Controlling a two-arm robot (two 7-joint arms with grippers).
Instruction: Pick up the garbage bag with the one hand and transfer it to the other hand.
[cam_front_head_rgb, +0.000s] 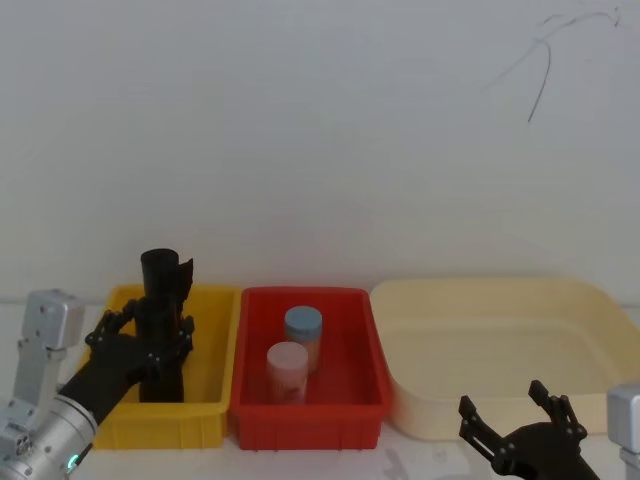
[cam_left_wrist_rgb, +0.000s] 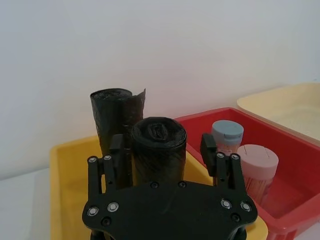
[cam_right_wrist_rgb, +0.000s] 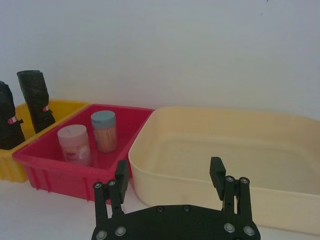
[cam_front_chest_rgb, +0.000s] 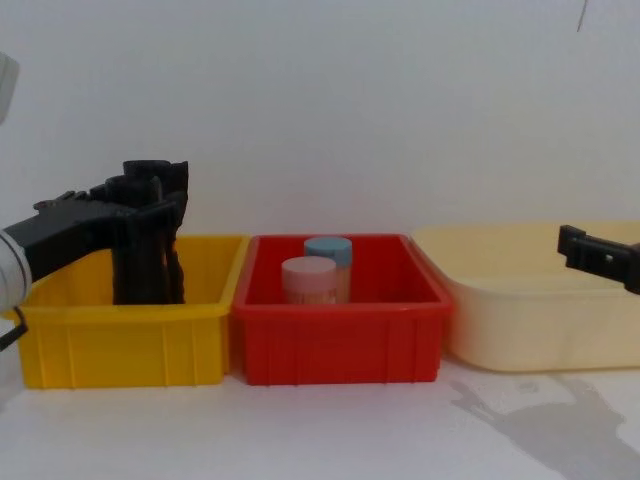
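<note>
The garbage bag (cam_left_wrist_rgb: 159, 160), a black crinkled roll with a flat top, stands upright in the yellow bin (cam_left_wrist_rgb: 65, 190). My left gripper (cam_left_wrist_rgb: 162, 142) is open and straddles the roll near its top, with a finger (cam_left_wrist_rgb: 118, 150) on each side and small gaps showing. The head view shows the same gripper (cam_front_head_rgb: 145, 332) around the bag (cam_front_head_rgb: 162, 382) at the bin's left. Just behind stands a second black roll (cam_left_wrist_rgb: 116, 117) with a ragged top edge. My right gripper (cam_front_head_rgb: 515, 418) hangs open and holds nothing, low at the right in front of the cream tub (cam_front_head_rgb: 500, 330).
A red bin (cam_front_head_rgb: 305, 420) sits between the yellow bin (cam_front_head_rgb: 170, 425) and the cream tub. It holds a blue-lidded jar (cam_front_head_rgb: 303, 325) and a pink-lidded jar (cam_front_head_rgb: 287, 360). A white wall rises behind the bins.
</note>
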